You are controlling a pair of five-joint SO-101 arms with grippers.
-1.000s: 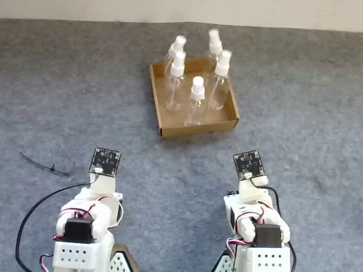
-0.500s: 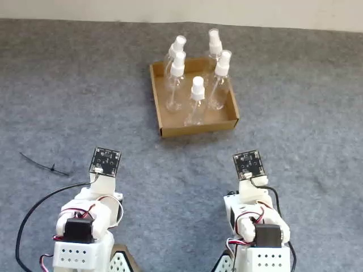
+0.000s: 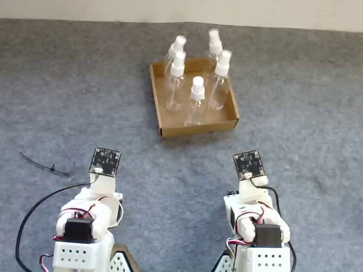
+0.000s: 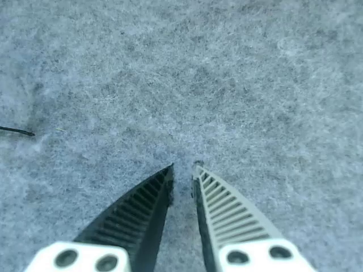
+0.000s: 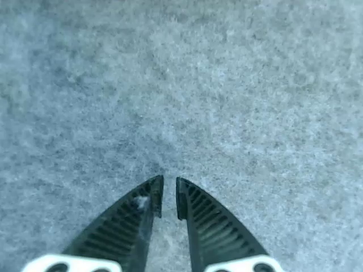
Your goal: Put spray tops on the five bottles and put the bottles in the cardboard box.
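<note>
Several clear bottles with white spray tops stand upright in the cardboard box (image 3: 195,129) at the far middle of the grey carpet; one (image 3: 196,103) is at its front, others (image 3: 174,84) (image 3: 220,79) behind it. Both arms are folded back at the near edge, well short of the box: the left arm (image 3: 93,201) and the right arm (image 3: 253,207). My left gripper (image 4: 182,173) points down at bare carpet, shut with nothing in it. My right gripper (image 5: 169,190) is likewise shut over bare carpet.
A thin black cable tie (image 3: 45,165) lies on the carpet to the left of the left arm; its end (image 4: 17,131) shows in the left wrist view. Open carpet lies between the arms and the box.
</note>
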